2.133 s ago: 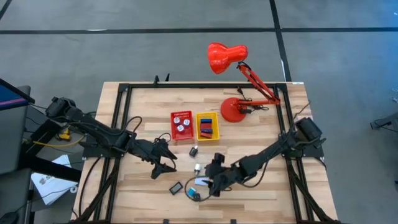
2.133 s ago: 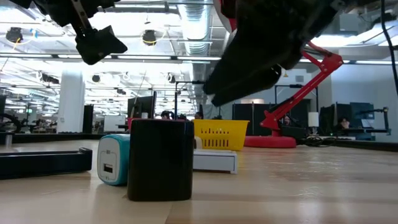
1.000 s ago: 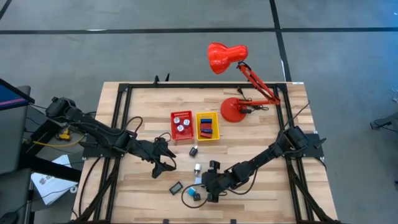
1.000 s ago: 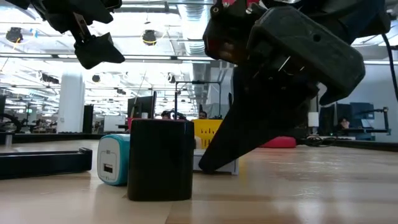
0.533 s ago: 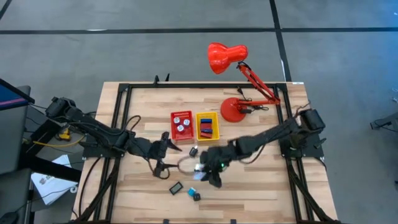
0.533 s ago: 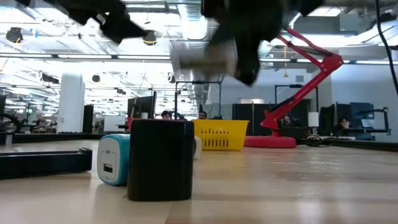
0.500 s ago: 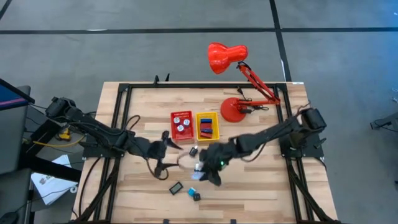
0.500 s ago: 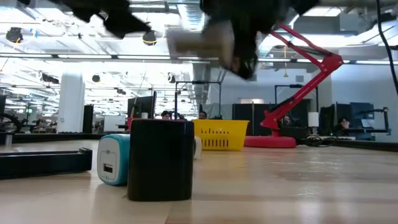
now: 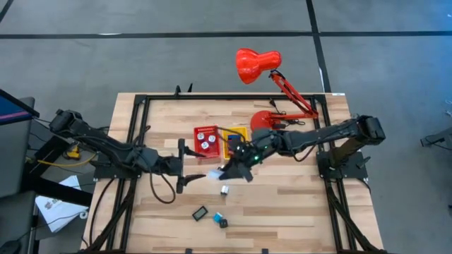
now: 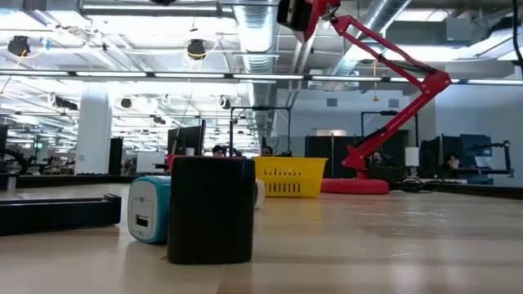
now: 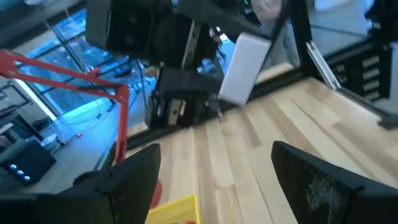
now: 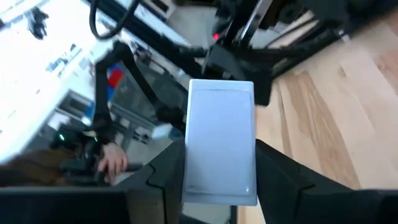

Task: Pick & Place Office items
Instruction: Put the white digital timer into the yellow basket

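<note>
My right gripper (image 9: 229, 171) is shut on a white rectangular block (image 9: 214, 174), held in the air near the red bin (image 9: 205, 141) and the yellow bin (image 9: 235, 143). My left gripper (image 9: 185, 164) is open and empty, level, facing the block from the table's left; the block also shows in the left wrist view (image 11: 244, 59). A small white and black piece (image 9: 224, 189), a flat black piece (image 9: 200, 212), a light blue charger (image 10: 149, 209) and a black cube (image 10: 211, 209) rest on the table near the front. My right gripper pinches the white block's two long sides (image 12: 190, 163) between its two fingers (image 12: 273, 168). The fingers come from the table's right, about level. The block's free end (image 12: 221, 93) sticks out past the fingertips toward my left gripper, lifted clear of the table.
A red desk lamp stands with its base (image 9: 267, 123) at the far right, its arm (image 10: 392, 57) reaching up and over. The red bin holds white round pieces; the yellow bin holds blue and red ones. A black frame (image 9: 141, 113) borders the table.
My right gripper has risen from the table's near part with the white block and carried it toward the far edge, near the bins, lifted clear. My left gripper has turned level and moved a little toward the far edge, facing the block.
</note>
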